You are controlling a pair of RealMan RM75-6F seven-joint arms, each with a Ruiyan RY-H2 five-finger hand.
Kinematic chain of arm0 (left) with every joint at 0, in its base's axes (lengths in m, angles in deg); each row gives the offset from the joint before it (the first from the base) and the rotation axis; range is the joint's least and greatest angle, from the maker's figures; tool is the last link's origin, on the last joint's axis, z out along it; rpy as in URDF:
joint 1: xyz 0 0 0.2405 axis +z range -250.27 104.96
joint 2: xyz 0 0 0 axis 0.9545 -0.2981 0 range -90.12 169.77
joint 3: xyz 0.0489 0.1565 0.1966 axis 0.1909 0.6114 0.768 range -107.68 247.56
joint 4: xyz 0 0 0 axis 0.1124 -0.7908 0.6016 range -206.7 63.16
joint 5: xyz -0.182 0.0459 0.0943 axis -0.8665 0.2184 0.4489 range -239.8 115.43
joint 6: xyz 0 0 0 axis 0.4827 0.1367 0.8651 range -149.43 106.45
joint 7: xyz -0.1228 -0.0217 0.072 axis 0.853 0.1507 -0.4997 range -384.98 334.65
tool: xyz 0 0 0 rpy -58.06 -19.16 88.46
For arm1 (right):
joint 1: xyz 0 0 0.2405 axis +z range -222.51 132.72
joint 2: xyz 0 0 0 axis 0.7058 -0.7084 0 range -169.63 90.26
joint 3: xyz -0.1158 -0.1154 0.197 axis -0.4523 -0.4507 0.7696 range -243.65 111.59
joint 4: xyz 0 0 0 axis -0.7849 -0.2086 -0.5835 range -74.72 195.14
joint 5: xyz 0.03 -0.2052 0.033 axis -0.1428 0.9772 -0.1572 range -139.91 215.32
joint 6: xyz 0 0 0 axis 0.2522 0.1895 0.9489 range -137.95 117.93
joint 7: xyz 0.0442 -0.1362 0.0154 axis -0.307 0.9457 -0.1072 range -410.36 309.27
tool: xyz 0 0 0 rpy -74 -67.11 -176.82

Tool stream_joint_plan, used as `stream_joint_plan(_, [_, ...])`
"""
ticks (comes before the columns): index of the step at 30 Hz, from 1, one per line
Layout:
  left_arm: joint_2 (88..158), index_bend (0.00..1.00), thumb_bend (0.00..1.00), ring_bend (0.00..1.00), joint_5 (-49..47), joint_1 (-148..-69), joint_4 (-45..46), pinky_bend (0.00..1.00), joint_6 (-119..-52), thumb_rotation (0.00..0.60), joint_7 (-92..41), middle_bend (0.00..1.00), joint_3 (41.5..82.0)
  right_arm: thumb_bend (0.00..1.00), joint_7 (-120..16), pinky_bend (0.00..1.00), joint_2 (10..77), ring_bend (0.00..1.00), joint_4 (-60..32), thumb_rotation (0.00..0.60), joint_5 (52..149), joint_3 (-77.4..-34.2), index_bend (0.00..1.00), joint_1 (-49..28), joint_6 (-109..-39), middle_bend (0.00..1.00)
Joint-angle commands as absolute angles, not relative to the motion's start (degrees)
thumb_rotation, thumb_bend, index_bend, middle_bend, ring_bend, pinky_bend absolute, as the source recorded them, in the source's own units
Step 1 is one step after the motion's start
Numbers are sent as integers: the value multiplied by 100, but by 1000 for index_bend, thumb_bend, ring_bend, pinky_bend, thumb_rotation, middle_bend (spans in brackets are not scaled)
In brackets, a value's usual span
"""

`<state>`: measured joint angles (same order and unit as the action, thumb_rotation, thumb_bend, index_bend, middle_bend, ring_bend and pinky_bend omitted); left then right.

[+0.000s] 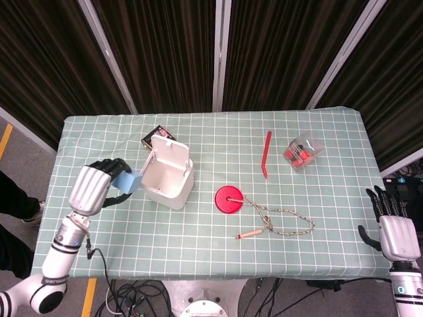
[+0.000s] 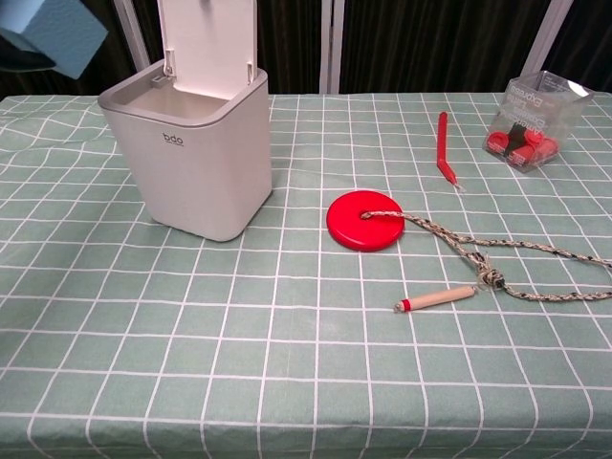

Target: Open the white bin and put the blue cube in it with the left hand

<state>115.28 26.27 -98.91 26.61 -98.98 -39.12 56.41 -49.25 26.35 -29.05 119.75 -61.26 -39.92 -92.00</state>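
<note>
The white bin (image 1: 166, 181) (image 2: 191, 153) stands left of the table's middle with its lid (image 1: 170, 150) (image 2: 208, 43) flipped up and its inside bare. My left hand (image 1: 96, 185) is raised just left of the bin and holds the blue cube (image 1: 129, 183) (image 2: 53, 36), which hangs in the air beside the bin's rim. In the chest view only the cube and a dark sliver of the hand show at the top left corner. My right hand (image 1: 396, 231) rests off the table's right edge, fingers spread, holding nothing.
A red disc (image 1: 229, 199) (image 2: 364, 219) with a braided cord (image 1: 285, 221) and wooden handle (image 2: 436, 300) lies mid-table. A red stick (image 1: 266, 153) and a clear box of red parts (image 1: 304, 150) sit at the back right. A dark packet (image 1: 153, 137) lies behind the bin.
</note>
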Motion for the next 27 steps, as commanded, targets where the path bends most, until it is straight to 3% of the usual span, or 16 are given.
stream_joint_plan(1, [11773,465,225,439,2482,-10226,2640,632,-9606,600,-3951,496,5465,251,-4948,0,2631,0,-2886,600,11964,-6128,0,-4002,-9204,0])
stream_joint_plan(4, [11978,440,219,428,2451,-10451,2509,625,-9430,600,-4014,476,5429,251,-4987,0,2634,0,-2852,600,11936,-6132,0,-4013,-9190,0])
stream_joint_plan(5, [12013,390,210,396,2395,-10530,2462,596,-9310,600,-4019,438,5430,251,-5007,0,2637,0,-2839,600,11932,-6132,0,-4015,-9187,0])
stream_joint_plan(8, [11943,172,162,222,2099,-10639,2491,439,-8958,600,-4111,230,5469,252,-5052,0,2640,0,-2805,600,11933,-6129,0,-4014,-9184,0])
stream_joint_plan(9, [11946,69,131,114,2037,-10642,2476,335,-8977,600,-4171,109,5446,252,-5064,0,2642,0,-2794,600,11935,-6129,0,-4015,-9184,0])
stream_joint_plan(11, [11964,0,94,4,2016,-10600,2439,216,-9125,600,-4194,0,5440,251,-5093,0,2643,0,-2772,600,11930,-6124,0,-4014,-9182,0])
stream_joint_plan(19, [11416,0,91,0,2225,-9882,2863,191,-9981,600,-3989,0,5833,251,-5118,0,2675,0,-2756,600,11954,-6124,0,-3990,-9159,0])
stream_joint_plan(23, [11228,0,91,0,2431,-9172,2863,189,-10487,600,-3864,0,6529,252,-5082,0,2662,0,-2823,600,11989,-6119,0,-3987,-9196,0])
stream_joint_plan(27, [11284,0,90,0,2486,-8757,2446,161,-10674,600,-3935,1,6960,251,-4969,0,2689,0,-2889,600,12017,-6141,0,-3972,-9184,0])
